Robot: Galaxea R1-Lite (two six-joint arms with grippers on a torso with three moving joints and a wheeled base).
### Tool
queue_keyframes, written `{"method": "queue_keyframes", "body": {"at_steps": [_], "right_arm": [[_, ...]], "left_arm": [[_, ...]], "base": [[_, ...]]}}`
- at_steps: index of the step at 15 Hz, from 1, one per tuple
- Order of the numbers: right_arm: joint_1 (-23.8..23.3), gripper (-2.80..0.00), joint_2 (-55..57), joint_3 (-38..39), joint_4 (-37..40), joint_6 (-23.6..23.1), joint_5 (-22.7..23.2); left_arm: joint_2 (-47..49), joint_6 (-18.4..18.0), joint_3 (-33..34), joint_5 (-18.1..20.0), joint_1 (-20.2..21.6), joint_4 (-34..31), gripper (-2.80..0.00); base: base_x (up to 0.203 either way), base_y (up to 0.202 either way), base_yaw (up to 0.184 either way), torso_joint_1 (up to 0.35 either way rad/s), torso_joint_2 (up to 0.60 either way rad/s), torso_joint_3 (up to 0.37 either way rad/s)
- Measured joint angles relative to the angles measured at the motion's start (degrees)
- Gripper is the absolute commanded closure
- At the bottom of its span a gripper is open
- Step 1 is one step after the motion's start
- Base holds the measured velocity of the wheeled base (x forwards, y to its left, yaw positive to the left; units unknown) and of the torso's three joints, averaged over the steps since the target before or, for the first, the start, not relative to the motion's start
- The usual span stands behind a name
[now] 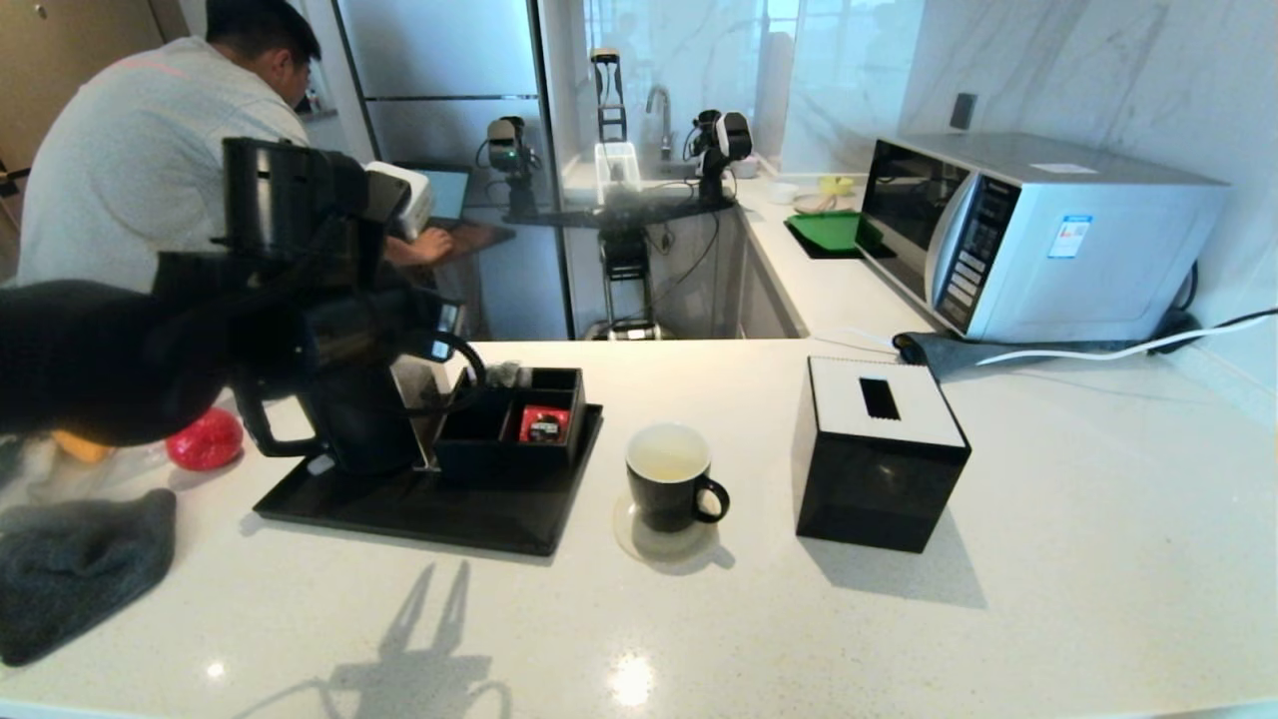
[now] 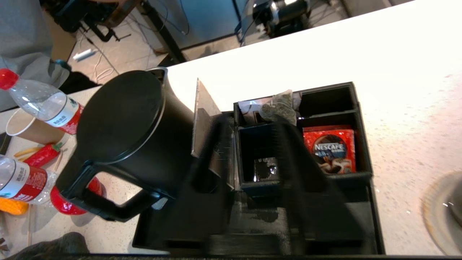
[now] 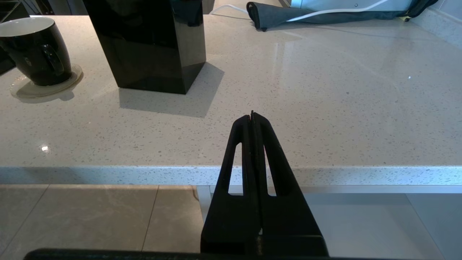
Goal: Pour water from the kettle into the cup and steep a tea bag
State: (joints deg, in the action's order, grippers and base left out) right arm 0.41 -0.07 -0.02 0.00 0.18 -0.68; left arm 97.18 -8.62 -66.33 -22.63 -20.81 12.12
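The cup (image 1: 669, 489) stands on a pale coaster (image 1: 639, 539) on the bench (image 1: 1048, 599), just beside the black tray (image 1: 419, 509) and well apart from the kettle (image 1: 349, 419). Its white inside looks wet or holds a shallow pool, though the head view is too dim there to be sure, so the pouring seems done or nearly so. No tea bag hangs in the cup, so steeping is the part left.

The kettle is upright on the tray with its lid (image 2: 121, 115) on. The tea bag (image 2: 279, 110) lies in a back compartment of the black box (image 2: 361, 169) on that tray, among pale wrappers. The compartment beside it looks empty. In front, one compartment holds a red coffee sachet (image 2: 332, 150), the other only something small and shiny at the bottom.

The left pincer (image 2: 252, 133) hangs above the box, its two fingers apart at a middling width with nothing between them, pointing toward the tea bag. I judge the next step is to pick it up. The right pincer (image 3: 252, 117) is pressed closed and empty, parked at the near bench edge.
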Motion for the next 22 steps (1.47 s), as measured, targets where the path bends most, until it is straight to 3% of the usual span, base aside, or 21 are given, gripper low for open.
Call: {"method": "queue_keyframes", "body": {"at_steps": [4, 9, 12, 22], "right_arm": [[0.0, 0.00, 0.0, 0.0, 0.0, 0.0, 0.0], [0.0, 0.00, 0.0, 0.0, 0.0, 0.0, 0.0], [0.0, 0.00, 0.0, 0.0, 0.0, 0.0, 0.0], [0.0, 0.00, 0.0, 0.0, 0.0, 0.0, 0.0]], "left_arm": [[6.9, -2.7, -5.3, 0.7, 1.7, -0.4, -2.80], [11.8, -9.1, -10.6, 13.2, 6.4, -6.3, -2.80], [14.6, -12.2, -14.2, 18.1, 7.1, -7.5, -2.80], [20.5, -31.9, -22.7, 28.4, 8.9, -12.5, -2.80]], "base": [[0.000, 0.000, 0.000, 0.000, 0.00, 0.000], [0.000, 0.000, 0.000, 0.000, 0.00, 0.000], [0.000, 0.000, 0.000, 0.000, 0.00, 0.000], [0.000, 0.000, 0.000, 0.000, 0.00, 0.000]]}}
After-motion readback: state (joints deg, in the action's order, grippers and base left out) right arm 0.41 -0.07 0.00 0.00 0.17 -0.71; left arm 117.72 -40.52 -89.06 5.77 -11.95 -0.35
